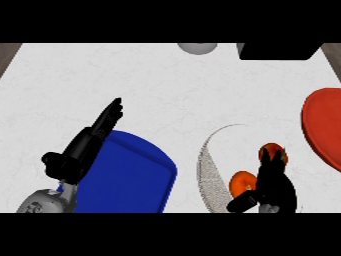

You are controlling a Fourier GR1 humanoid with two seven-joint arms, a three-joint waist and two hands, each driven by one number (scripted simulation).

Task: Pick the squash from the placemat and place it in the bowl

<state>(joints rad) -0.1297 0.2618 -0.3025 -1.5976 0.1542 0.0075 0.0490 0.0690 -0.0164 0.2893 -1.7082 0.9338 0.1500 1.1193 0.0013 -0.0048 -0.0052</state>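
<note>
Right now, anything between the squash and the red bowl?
Yes. In the head view, the right hand and some white counter separate the orange squash, on the pale placemat under the right hand, from the red bowl.

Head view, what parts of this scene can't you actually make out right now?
- Squash: only orange patches show; the right hand covers the rest, so its shape and the grasp are unclear.
- Placemat: its right part is hidden by that hand.
- Red bowl: cut off by the right edge.
- Grey object and black object: cut off at the top.
</note>
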